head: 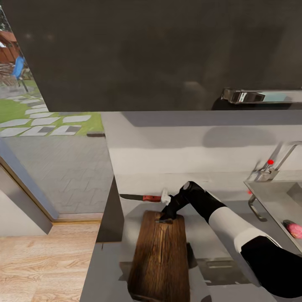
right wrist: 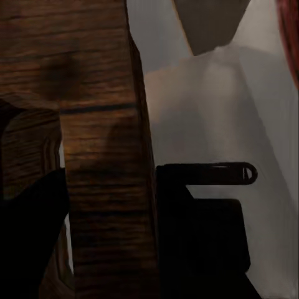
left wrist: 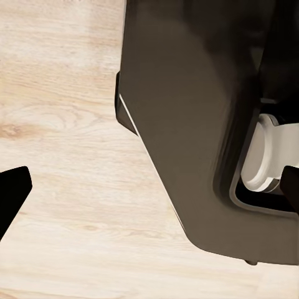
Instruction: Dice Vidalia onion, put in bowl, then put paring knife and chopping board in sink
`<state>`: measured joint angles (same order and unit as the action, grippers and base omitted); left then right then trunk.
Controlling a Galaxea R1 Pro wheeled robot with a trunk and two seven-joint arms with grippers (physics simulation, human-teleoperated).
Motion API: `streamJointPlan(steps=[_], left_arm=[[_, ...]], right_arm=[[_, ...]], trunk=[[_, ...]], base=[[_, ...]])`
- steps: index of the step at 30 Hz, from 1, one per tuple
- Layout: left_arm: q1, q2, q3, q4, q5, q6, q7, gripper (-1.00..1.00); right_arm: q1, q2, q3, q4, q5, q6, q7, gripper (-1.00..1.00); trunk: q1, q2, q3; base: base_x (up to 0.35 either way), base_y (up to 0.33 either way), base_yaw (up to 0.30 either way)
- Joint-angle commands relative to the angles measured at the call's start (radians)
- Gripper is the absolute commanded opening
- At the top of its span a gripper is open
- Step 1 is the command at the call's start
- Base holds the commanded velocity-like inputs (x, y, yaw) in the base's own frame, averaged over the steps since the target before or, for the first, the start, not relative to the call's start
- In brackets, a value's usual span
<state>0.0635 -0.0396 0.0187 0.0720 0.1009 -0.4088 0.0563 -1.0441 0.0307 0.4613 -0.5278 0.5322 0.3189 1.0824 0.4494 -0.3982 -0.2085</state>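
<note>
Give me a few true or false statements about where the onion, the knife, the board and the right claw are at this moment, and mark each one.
1. The Vidalia onion lies in the sink. True.
2. The paring knife lies on the chopping board. False: it lies on the countertop beyond the board's far end.
3. The right claw is at the board's far end. True.
4. The onion is already diced. False: it is whole.

No legible text, label or number anywhere
</note>
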Motion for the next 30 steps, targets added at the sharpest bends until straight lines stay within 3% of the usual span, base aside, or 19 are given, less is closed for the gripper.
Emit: streamJointPlan(steps=[1, 10, 30], left_arm=[[-0.001, 0.0, 0.001, 0.002, 0.006, -0.005, -0.001, 1.0], [-0.001, 0.0, 0.001, 0.002, 0.006, -0.005, -0.001, 1.0], [-0.001, 0.0, 0.001, 0.002, 0.006, -0.005, -0.002, 1.0]], right_arm=[[0.0, -0.001, 0.004, -0.008, -0.002, 0.018, 0.006, -1.0], [0.0, -0.004, 0.003, -0.06, -0.001, 0.078, 0.007, -1.0], [0.0, -0.013, 0.001, -0.069, -0.001, 0.085, 0.005, -1.0]], trunk=[[0.001, -0.002, -0.002], [0.001, -0.002, -0.002], [0.001, -0.002, -0.002]], base=[[0.0, 0.0, 0.0], [0.0, 0.0, 0.0], [0.0, 0.0, 0.0]])
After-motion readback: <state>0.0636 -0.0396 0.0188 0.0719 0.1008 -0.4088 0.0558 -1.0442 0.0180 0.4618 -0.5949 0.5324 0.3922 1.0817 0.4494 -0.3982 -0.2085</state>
